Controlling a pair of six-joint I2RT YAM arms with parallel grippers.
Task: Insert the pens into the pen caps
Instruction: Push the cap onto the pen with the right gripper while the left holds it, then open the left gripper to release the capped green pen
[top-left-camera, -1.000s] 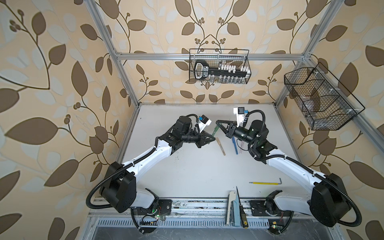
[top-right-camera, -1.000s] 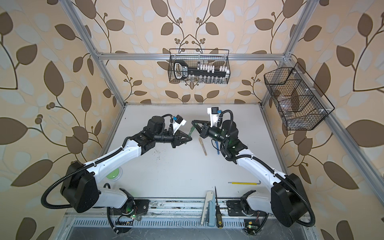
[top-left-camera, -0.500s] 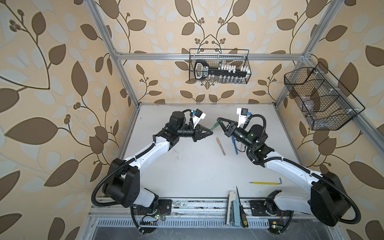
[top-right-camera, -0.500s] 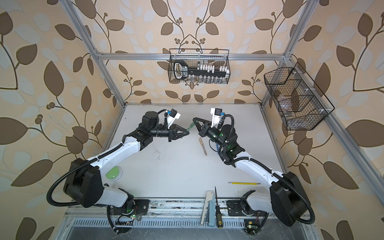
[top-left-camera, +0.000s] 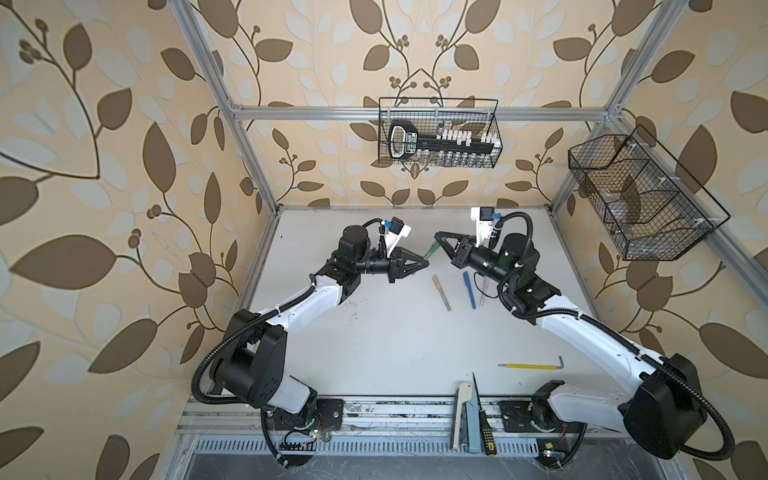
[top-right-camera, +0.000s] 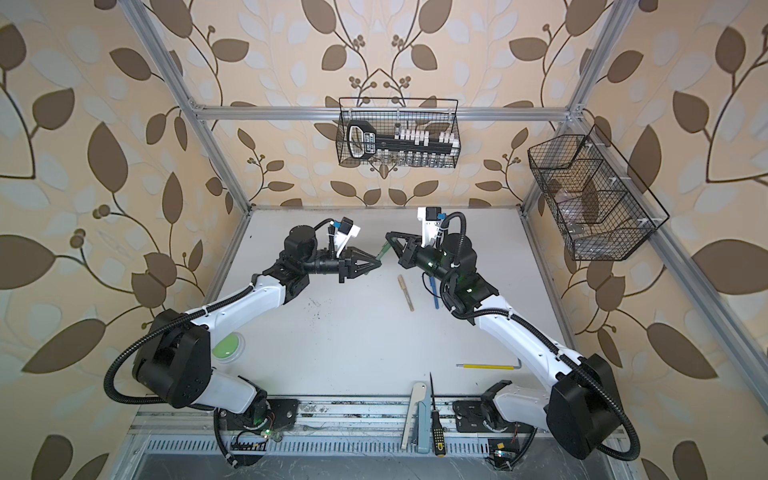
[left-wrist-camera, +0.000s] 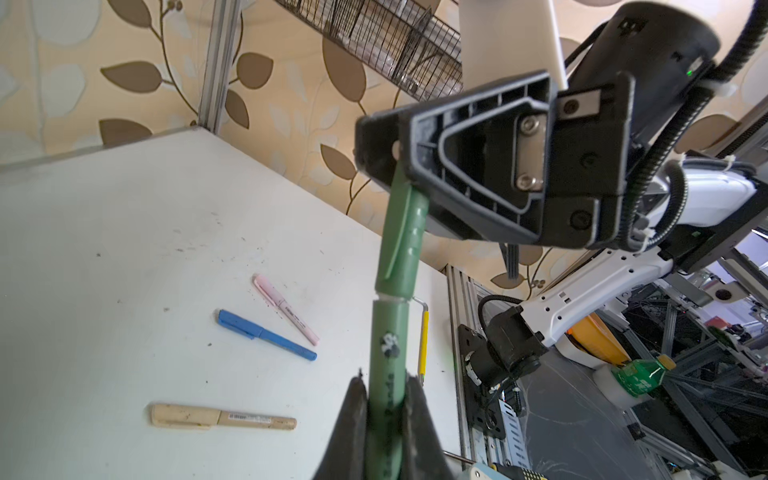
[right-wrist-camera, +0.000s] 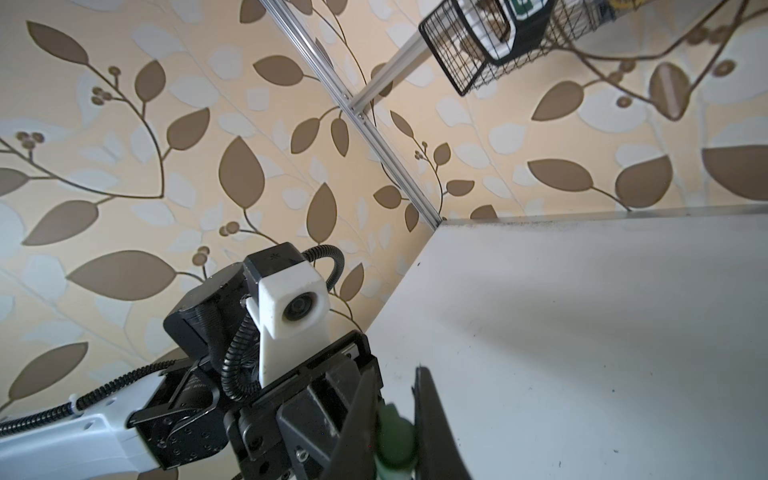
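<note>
My left gripper (left-wrist-camera: 384, 386) is shut on the barrel of the dark green pen (left-wrist-camera: 388, 332), held in the air over the back of the table. The green pen cap (left-wrist-camera: 401, 237) sits on the pen's far end, with a thin pale ring showing at the joint. My right gripper (right-wrist-camera: 397, 374) is shut on that cap (right-wrist-camera: 395, 436), facing the left gripper (top-left-camera: 426, 262) tip to tip. In both top views the green pen (top-left-camera: 431, 251) (top-right-camera: 383, 251) bridges the two grippers. Capped tan (left-wrist-camera: 224, 417), blue (left-wrist-camera: 266, 334) and pale pink (left-wrist-camera: 284, 309) pens lie on the table.
A yellow rod with a bent end (top-left-camera: 530, 366) lies at the front right. A black-yellow screwdriver (top-left-camera: 484, 424) and flat tools rest on the front rail. Wire baskets hang on the back wall (top-left-camera: 440, 133) and right wall (top-left-camera: 640, 199). A green disc (top-right-camera: 226, 347) sits under the left arm.
Both grippers have risen slightly toward the back with the green pen between them. The left wrist has levelled out. Both grips still hold.
</note>
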